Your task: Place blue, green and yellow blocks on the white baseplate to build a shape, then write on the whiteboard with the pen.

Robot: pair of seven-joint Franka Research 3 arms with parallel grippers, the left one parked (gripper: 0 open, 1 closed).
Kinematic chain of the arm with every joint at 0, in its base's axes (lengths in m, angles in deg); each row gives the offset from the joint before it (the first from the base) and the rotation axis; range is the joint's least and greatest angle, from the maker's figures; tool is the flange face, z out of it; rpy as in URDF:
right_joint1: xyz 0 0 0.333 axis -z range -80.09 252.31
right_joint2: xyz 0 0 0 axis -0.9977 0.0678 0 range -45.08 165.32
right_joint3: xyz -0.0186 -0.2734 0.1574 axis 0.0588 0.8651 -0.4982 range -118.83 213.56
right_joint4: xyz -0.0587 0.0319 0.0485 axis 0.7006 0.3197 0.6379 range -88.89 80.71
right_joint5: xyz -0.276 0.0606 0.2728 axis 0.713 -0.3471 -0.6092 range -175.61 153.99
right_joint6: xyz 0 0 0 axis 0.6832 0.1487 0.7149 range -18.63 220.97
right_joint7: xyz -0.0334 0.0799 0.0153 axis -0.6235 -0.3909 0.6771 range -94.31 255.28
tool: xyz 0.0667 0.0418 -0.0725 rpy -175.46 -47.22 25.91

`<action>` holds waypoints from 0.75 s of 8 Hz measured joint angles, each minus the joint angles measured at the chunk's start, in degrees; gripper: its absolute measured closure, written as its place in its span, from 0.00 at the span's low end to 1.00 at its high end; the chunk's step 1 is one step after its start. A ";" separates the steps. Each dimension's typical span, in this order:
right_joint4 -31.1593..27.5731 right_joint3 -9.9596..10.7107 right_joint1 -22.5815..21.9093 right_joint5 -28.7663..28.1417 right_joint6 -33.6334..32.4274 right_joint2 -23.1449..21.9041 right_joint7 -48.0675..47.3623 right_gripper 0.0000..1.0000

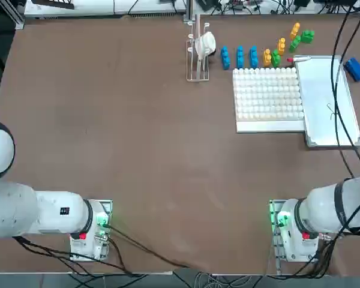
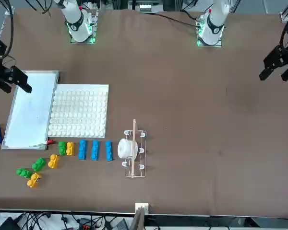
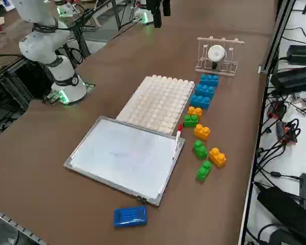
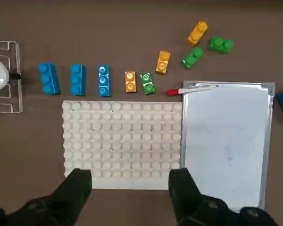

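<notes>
Our claw (image 4: 129, 188) hangs released above the baseplate's (image 4: 122, 141) near edge, touching nothing. Blocks (image 4: 104, 81) line the surface (image 4: 132, 28) beyond it; the whiteboard (image 4: 224, 141) and pen (image 4: 191, 89) lie right.

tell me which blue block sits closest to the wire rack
The end blue block of the row of three, right beside the wire rack; the other two sit toward the yellow and green ones.

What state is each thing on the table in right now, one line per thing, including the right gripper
right gripper: open, empty, high above the near edge of the baseplate.
white baseplate: flat, no blocks on it.
blocks: all loose on the table beyond the baseplate.
whiteboard: flat, beside the baseplate, nearly blank.
pen: lying along the whiteboard's far edge.
blue slab: flat on the table by the whiteboard.
wire rack: standing, holding a white object.
</notes>
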 joint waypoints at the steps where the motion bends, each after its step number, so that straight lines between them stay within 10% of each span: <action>1: 0.00 0.00 0.00 0.00 0.00 0.00 -0.01 0.00; 6: -1.82 -0.55 -0.43 -0.01 -2.24 0.82 -0.06 0.00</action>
